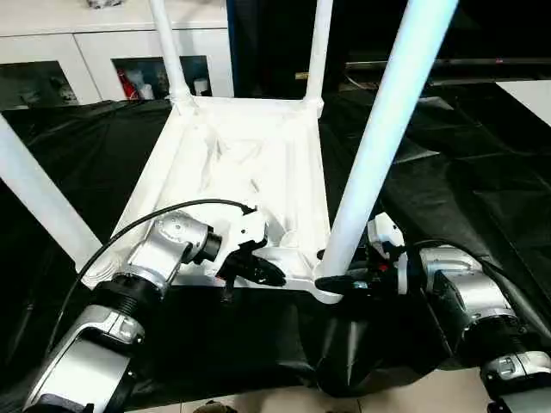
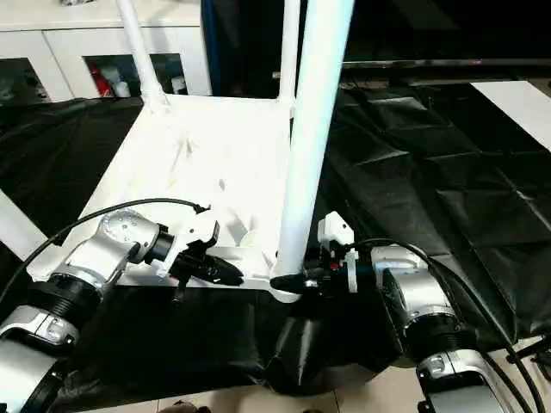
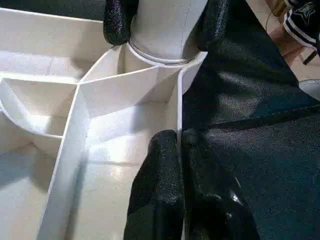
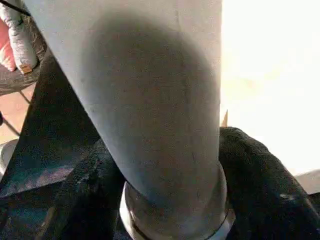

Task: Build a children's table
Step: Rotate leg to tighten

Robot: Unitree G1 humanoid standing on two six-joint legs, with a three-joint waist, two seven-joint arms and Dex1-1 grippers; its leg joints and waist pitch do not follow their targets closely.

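The children's table lies upside down on a black sheet, its ribbed white top facing up. All four legs stand in the corner sockets: far left, far right, near left and near right. My left gripper is shut on the top's near rim, one finger on each side of the thin wall. My right gripper is closed round the base of the near right leg, just above its socket, with its black fingers against both sides.
The black sheet covers the work table all around and is bunched under the near right corner. White cabinets stand at the back left. Bare light floor shows at the near edge. A person's shoe is near the sheet's edge.
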